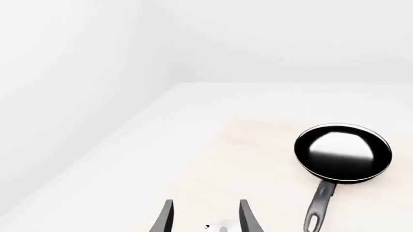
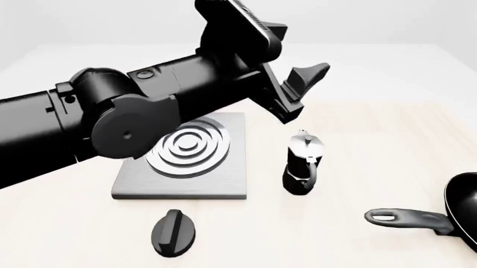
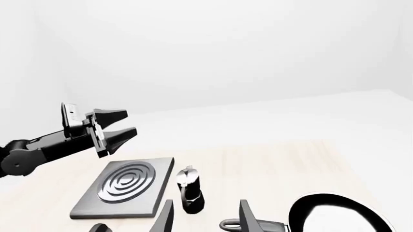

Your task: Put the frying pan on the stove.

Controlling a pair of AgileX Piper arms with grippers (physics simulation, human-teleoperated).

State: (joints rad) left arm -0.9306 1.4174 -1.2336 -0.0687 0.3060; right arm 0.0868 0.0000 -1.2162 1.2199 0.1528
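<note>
Task not yet started; stove (image 2: 186, 162) at left-centre sits bare, nothing on its rings; left gripper (image 2: 298, 89) hangs above its far right corner, fingers spread, holding nothing; moka pot (image 2: 302, 164) stands just right of the stove, knob (image 2: 173, 231) lies in front; frying pan (image 2: 458, 209) lies on the table at far right, well apart from the stove, handle toward it; right gripper (image 3: 205, 220) back from the handle, open, empty. Table (image 2: 358, 139) pale, smooth; walls plain white.
</note>
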